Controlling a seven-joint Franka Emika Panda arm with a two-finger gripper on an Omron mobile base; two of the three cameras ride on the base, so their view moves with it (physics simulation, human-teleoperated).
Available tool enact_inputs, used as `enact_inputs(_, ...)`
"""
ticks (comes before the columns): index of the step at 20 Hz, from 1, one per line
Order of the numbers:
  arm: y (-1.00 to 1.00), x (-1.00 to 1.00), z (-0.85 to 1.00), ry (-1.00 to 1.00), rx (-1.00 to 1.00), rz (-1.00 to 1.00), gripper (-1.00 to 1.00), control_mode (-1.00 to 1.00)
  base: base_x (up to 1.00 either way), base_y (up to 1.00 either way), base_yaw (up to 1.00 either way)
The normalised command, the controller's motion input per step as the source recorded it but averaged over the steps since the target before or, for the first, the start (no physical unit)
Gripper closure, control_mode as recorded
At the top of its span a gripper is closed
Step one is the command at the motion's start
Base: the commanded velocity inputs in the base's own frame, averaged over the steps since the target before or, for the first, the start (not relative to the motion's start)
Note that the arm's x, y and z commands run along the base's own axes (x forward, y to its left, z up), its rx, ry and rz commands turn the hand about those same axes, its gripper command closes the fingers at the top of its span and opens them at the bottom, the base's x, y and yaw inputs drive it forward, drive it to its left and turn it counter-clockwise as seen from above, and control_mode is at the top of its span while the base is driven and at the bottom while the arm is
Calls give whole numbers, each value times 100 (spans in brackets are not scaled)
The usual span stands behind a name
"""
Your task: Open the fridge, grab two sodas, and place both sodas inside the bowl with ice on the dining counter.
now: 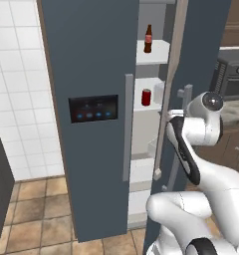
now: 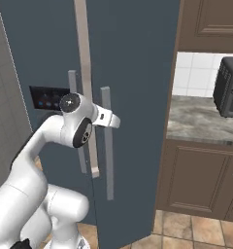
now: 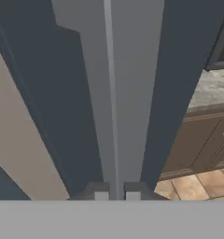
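In the tiled kitchen the fridge (image 1: 91, 99) stands partly open, the end effector (image 3: 114, 193) clenched on its right door's handle (image 3: 115, 93), one soda (image 1: 146, 97) on a shelf (image 1: 147, 107), none grabbed yet.

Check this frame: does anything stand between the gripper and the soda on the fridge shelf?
Yes. The gripper is shut on the handle of the right fridge door. That door is only partly open and stands between the arm and the red soda, seen through the gap on a white shelf.
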Motion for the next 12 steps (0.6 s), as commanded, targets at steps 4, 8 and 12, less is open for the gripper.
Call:
enact_inputs(4,-20,-64,11,23,9,-4,-100,-100,0,0,0)
enact_inputs(8,4,-88,7,5,1,0,-100,-100,0,0,0)
enact_inputs(12,55,-98,33,0,-6,3,-100,-100,0,0,0)
